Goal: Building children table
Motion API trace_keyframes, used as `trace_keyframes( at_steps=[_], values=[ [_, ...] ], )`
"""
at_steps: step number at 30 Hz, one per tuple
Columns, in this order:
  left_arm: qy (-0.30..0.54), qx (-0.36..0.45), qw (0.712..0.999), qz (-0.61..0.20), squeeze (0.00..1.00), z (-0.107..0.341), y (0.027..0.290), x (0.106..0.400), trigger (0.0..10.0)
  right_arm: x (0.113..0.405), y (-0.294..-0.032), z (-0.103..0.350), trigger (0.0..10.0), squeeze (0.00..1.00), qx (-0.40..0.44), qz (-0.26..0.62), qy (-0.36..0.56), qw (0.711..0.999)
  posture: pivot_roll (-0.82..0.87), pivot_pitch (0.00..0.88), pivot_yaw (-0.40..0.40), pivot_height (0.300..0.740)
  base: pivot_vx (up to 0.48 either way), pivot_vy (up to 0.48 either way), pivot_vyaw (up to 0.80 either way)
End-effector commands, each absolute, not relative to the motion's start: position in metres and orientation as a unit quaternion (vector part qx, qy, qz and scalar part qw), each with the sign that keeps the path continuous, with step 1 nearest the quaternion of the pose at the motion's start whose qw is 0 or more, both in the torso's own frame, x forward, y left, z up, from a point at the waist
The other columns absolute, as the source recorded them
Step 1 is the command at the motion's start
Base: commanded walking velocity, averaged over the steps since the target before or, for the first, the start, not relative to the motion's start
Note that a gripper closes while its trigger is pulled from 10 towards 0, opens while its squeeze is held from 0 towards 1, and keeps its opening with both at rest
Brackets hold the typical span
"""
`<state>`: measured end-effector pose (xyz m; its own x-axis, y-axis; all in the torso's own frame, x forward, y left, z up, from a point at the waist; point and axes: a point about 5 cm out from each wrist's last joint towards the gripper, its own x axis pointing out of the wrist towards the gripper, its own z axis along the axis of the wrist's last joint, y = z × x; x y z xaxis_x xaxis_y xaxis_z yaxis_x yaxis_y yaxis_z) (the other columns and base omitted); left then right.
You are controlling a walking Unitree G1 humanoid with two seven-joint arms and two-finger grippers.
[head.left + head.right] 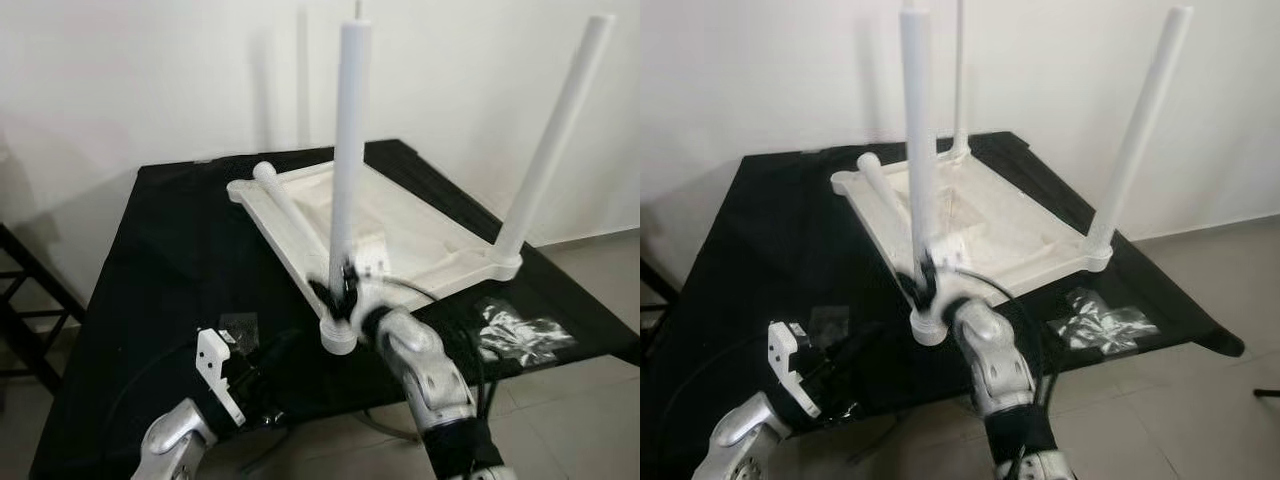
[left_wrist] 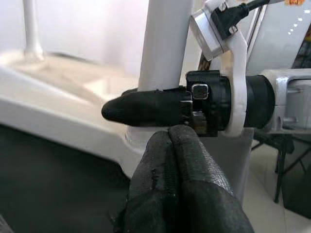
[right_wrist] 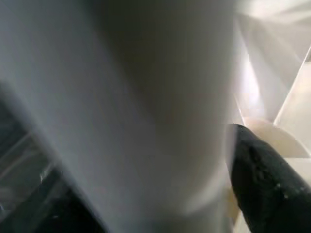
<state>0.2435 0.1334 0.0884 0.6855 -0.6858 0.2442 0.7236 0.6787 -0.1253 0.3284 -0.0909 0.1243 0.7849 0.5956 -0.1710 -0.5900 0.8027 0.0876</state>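
Tabletop (image 1: 400, 225) inverted on black table (image 1: 170, 260) | near leg (image 1: 348, 150) upright in near corner socket, long axis vertical | right gripper (image 1: 345, 285) clamped round leg just above socket, leg between fingers | left gripper (image 2: 180, 160) pressed shut, empty, just beside and below right | right arm nearer; loose leg (image 1: 285, 205) lies on tabletop.
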Motion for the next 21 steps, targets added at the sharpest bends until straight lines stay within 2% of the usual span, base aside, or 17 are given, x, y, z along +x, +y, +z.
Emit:
trace_keyframes(
  at_steps=[1,2,3,4,5,7,12,16,17,20,21],
  values=[
    [-0.081,-0.105,0.910,-0.392,0.00,0.086,0.135,0.244,10.0,0.335,-0.084,0.153,10.0,1.00,0.017,0.360,0.043,0.932,0.00,0.000,0.013,0.740,0.000,0.000,0.00],
    [-0.081,-0.105,0.910,-0.392,0.00,0.087,0.135,0.244,10.0,0.336,-0.084,0.164,10.0,1.00,0.008,0.396,0.025,0.918,0.00,0.000,0.013,0.740,0.000,0.000,0.00],
    [-0.081,-0.105,0.910,-0.392,0.00,0.087,0.135,0.244,10.0,0.336,-0.084,0.164,10.0,1.00,0.008,0.396,0.025,0.918,0.00,0.000,0.013,0.740,0.000,0.000,0.00],
    [-0.081,-0.105,0.910,-0.392,0.00,0.086,0.134,0.244,10.0,0.338,-0.087,0.169,10.0,0.08,-0.044,0.445,0.018,0.894,0.00,0.000,0.007,0.740,0.000,0.000,0.00],
    [-0.081,-0.105,0.911,-0.392,0.00,0.086,0.134,0.244,10.0,0.342,-0.091,0.173,10.0,0.00,-0.079,0.491,0.023,0.867,0.01,0.000,-0.001,0.740,0.000,0.000,0.00],
    [-0.082,-0.104,0.911,-0.391,0.00,0.086,0.133,0.244,10.0,0.350,-0.100,0.181,10.0,0.00,-0.105,0.548,0.036,0.829,0.02,0.000,-0.007,0.740,0.000,0.000,0.00],
    [-0.082,-0.103,0.912,-0.390,0.00,0.085,0.131,0.245,10.0,0.360,-0.109,0.190,10.0,0.00,-0.101,0.577,0.050,0.809,0.02,0.000,-0.012,0.740,0.000,0.000,0.00],
    [-0.081,-0.102,0.911,-0.391,0.00,0.085,0.130,0.244,10.0,0.369,-0.116,0.196,10.0,0.00,-0.102,0.576,0.058,0.809,0.03,0.000,-0.016,0.740,0.000,0.000,0.00],
    [-0.080,-0.102,0.911,-0.392,0.00,0.084,0.130,0.244,10.0,0.370,-0.119,0.199,0.0,0.00,-0.092,0.579,0.059,0.808,0.03,0.000,-0.013,0.740,0.000,0.000,0.00],
    [-0.080,-0.102,0.911,-0.392,0.00,0.084,0.130,0.244,10.0,0.370,-0.121,0.201,0.0,0.00,-0.084,0.587,0.062,0.803,0.03,0.000,-0.013,0.740,0.000,0.000,0.00],
    [-0.080,-0.103,0.910,-0.393,0.00,0.084,0.130,0.244,10.0,0.370,-0.124,0.201,0.0,0.00,-0.080,0.601,0.067,0.792,0.03,0.000,-0.013,0.740,0.000,0.000,0.00]
  ],
)
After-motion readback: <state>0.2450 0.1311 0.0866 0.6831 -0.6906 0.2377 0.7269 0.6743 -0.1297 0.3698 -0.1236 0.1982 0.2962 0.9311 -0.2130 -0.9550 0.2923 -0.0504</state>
